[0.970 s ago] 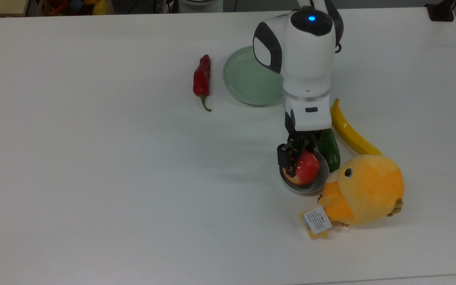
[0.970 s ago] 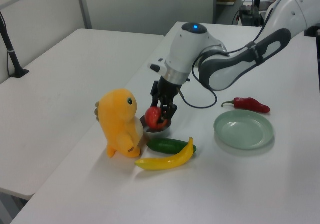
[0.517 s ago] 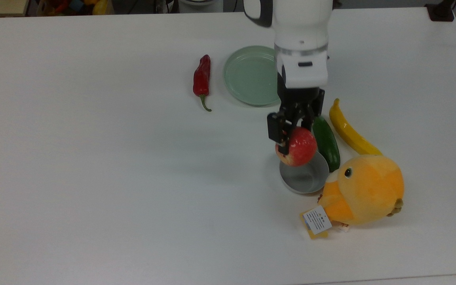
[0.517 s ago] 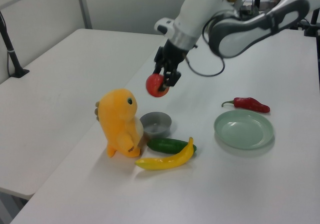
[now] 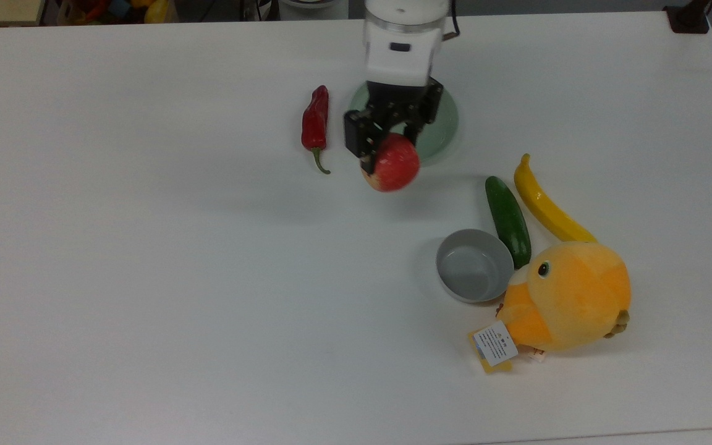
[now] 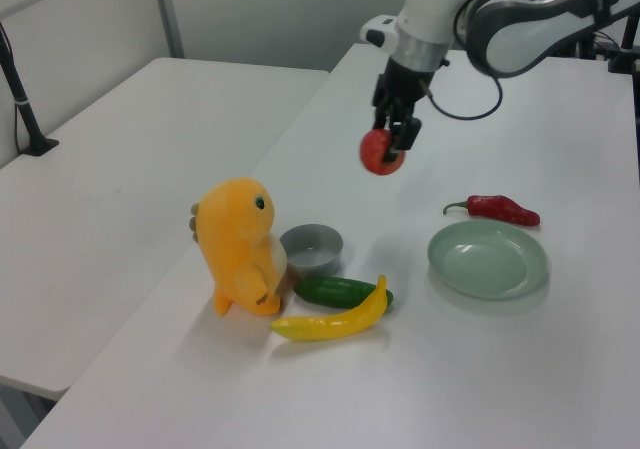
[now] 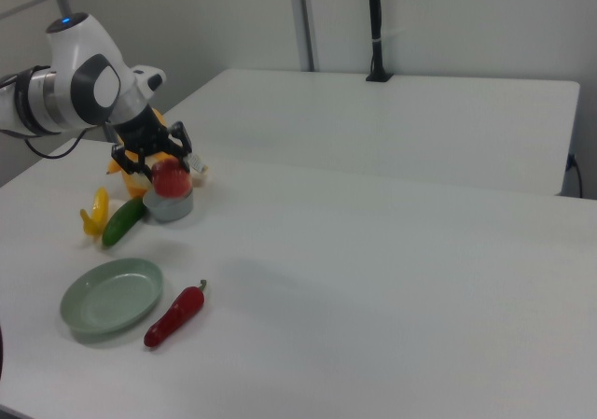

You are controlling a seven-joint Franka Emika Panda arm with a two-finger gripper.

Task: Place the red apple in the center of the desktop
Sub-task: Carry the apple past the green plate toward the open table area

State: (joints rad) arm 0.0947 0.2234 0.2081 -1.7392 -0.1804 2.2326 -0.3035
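Observation:
The red apple [image 5: 392, 163] [image 6: 381, 153] [image 7: 171, 179] hangs in the air above the white desktop [image 5: 177, 259] [image 6: 500, 369] [image 7: 392, 279], held from above. My gripper [image 5: 387, 143] [image 6: 393, 139] [image 7: 152, 160] is shut on it, fingers pressing its sides. In the top view the apple sits just below the green plate [image 5: 439, 133] and to the right of the red chili pepper [image 5: 315, 125]. Its shadow falls on the table below it.
A grey bowl [image 5: 474, 265] [image 6: 312, 248] stands empty beside an orange plush toy [image 5: 569, 296] [image 6: 238, 245]. A green cucumber [image 5: 508, 220] and a yellow banana [image 5: 546, 204] lie next to them. The green plate [image 6: 488, 259] [image 7: 112, 294] and chili [image 6: 498, 208] [image 7: 174, 314] lie near the arm's base side.
The apple was lifted out of the grey bowl and carried up and to the top view's left, toward the green plate. The bowl now stands empty.

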